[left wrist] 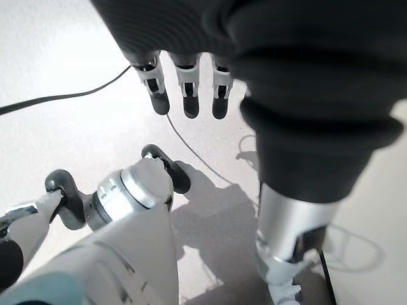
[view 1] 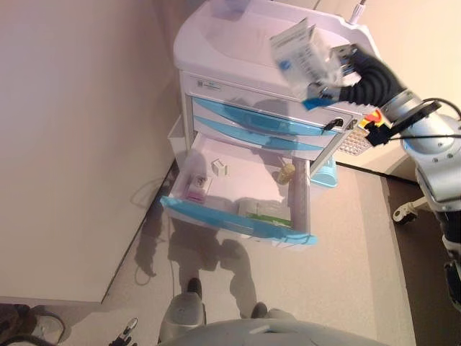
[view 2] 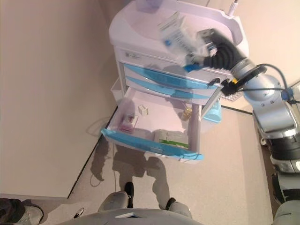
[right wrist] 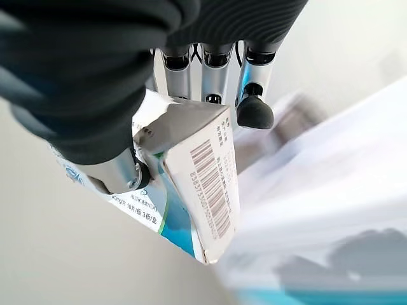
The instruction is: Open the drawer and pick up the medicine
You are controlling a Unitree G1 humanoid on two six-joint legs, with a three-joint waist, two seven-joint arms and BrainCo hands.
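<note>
My right hand point(view 1: 344, 66) is shut on a white and blue medicine box point(view 1: 301, 52), held in the air over the white cart's top point(view 1: 223, 36). In the right wrist view the fingers and thumb pinch the box point(right wrist: 198, 181), its barcode side showing. The cart's lowest drawer point(view 1: 238, 225), with a blue front, stands pulled out. Inside lie a pink box point(view 1: 194, 189), a green box point(view 1: 266, 210), a small white box point(view 1: 220, 168) and a small bottle point(view 1: 287, 171). My left hand point(left wrist: 187, 95) hangs open low near the floor, holding nothing.
Two upper drawers with blue fronts point(view 1: 252, 121) are closed. A wall point(view 1: 72, 144) runs along the cart's left side. A light blue bin point(view 1: 328, 175) stands at the cart's right, and a caster foot point(view 1: 403, 211) lies on the floor further right.
</note>
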